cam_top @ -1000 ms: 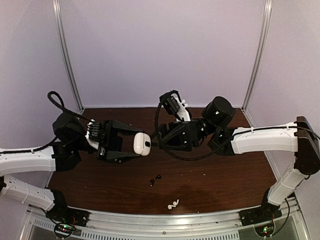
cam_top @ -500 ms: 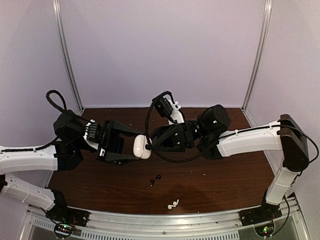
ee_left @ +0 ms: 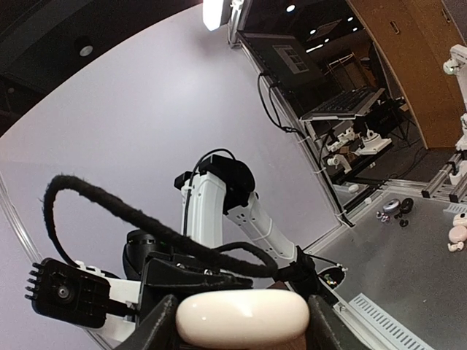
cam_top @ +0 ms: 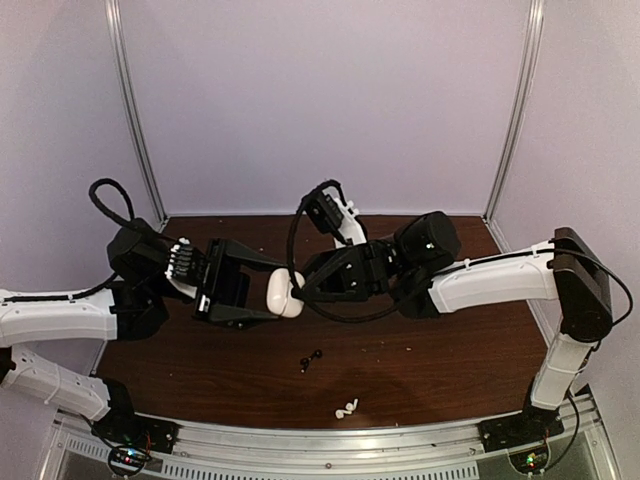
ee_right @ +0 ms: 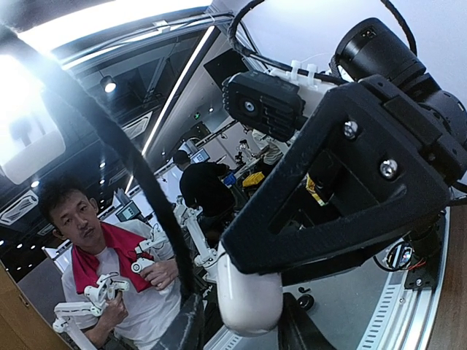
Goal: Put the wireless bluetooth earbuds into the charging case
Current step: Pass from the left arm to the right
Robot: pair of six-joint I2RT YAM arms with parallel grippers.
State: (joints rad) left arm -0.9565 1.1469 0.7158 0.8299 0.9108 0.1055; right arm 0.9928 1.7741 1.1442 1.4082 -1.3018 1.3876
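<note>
- Case (cam_top: 288, 295): white, glossy, rounded. It is held in the air above the table (cam_top: 450, 360), between the two arms. No open lid shows in any view. Judge it light, rigid and slippery; grip it across the flat sides, clear of the lid seam.
- Left gripper (cam_top: 272, 293): its jaws are closed on the case, both fingers pressing its sides in the left wrist view.
- Right gripper (ee_right: 244, 332): its fingers flank the free end of the case. You cannot tell whether they pinch it or only straddle it.
- Black buds (cam_top: 311, 360): a pair lying close together on the table, near the front and well below the case. They are likely very light, hard and prone to skid.
- White buds (cam_top: 346, 408): a pair close to the front edge, just right of the black ones. Expect the same handling, with the gloss adding slip.
- Hold advice: take each bud by the head, so the stem stays free to enter its well. Squeeze gently, as a hard pinch could flick one away.
</note>
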